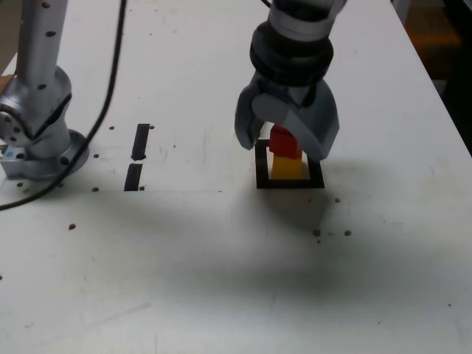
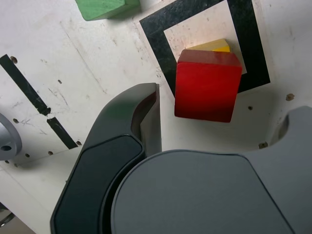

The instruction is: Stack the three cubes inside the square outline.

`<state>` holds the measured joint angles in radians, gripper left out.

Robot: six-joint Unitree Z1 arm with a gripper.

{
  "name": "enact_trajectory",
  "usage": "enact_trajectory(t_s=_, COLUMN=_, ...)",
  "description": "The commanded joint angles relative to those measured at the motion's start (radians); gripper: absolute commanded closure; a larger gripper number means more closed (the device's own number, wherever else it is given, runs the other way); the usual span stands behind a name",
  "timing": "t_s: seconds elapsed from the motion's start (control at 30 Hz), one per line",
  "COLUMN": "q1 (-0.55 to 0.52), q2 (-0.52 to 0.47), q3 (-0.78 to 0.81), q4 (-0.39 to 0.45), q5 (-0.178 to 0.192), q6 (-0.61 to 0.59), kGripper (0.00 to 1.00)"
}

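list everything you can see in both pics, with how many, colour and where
red cube: one, red, on top of the yellow cube
yellow cube: one, yellow, inside the square outline, under the red cube
green cube: one, green, on the table outside the outline, cut by the wrist view's edge
square outline: one, black, on the table around the yellow cube
tape strips: two, black, on the table, left of the outline in the exterior view
table: one, white, marked with small dark spots, under everything
cable: one, dark, in the exterior view's upper left
gripper: one, grey, open, at the cube stack
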<state>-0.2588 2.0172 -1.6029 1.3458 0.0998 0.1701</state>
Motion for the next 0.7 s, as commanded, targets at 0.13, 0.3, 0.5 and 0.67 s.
enact_trajectory(t_s=0.13, q1=0.009, q2=0.038, q3=-0.023, q4=0.002, q5=0.029, q6=0.002, kGripper=0.34)
enact_trajectory(t_s=0.3, q1=0.013, q2=0.043, q3=-0.027, q4=-0.001, q5=0.048, q6=-0.007, kGripper=0.54)
enact_trajectory(t_s=0.5, q1=0.013, q2=0.044, q3=-0.026, q4=0.000, q5=0.062, q6=-0.021, kGripper=0.69)
enact_trajectory(t_s=0.67, q1=0.013, q2=0.039, q3=-0.021, q4=0.001, q5=0.064, q6=-0.041, kGripper=0.82)
